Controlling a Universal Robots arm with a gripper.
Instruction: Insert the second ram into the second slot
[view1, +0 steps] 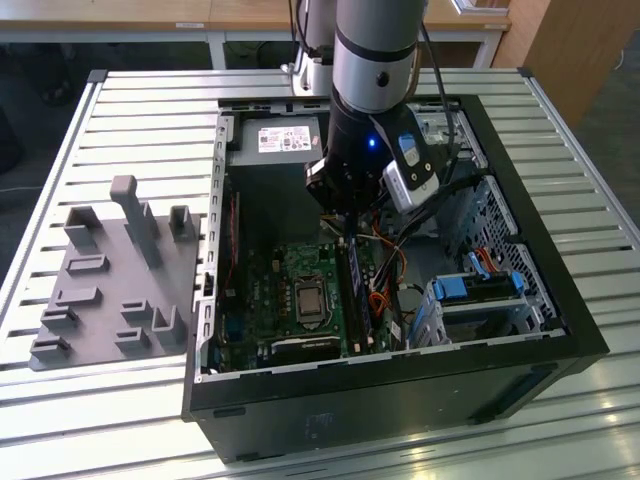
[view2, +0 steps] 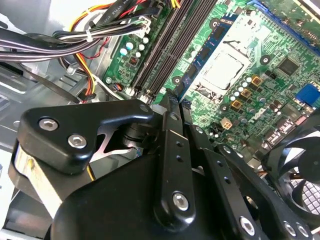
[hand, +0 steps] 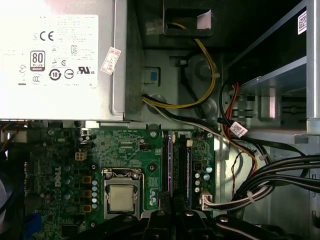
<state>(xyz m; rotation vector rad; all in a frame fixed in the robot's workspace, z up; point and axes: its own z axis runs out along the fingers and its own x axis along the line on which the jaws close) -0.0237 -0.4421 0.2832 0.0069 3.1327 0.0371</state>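
Note:
The second ram (view2: 202, 52) is a thin dark-blue stick with small black chips. It is held on edge by my gripper above the board, and in the first wrist view it appears edge-on (hand: 167, 165). Empty black slots (view2: 160, 45) (hand: 182, 165) run beside it. My gripper (view2: 170, 97) hangs inside the open computer case (view1: 560, 330), its black fingers closed on the stick. The tips are right at one end of the stick. In the exterior view the gripper (view1: 345, 222) is at the far end of the slot row (view1: 356, 290).
The grey power-supply box (view1: 285, 140) (hand: 55, 55) lies just beyond the slots. Cable bundles (view2: 60, 35) (hand: 270, 175) crowd the side away from the processor. A drive bay with blue clips (view1: 475, 290) is on the exterior view's right, a fan (view2: 295, 155) nearby, and a grey fixture plate (view1: 110, 280) outside the case.

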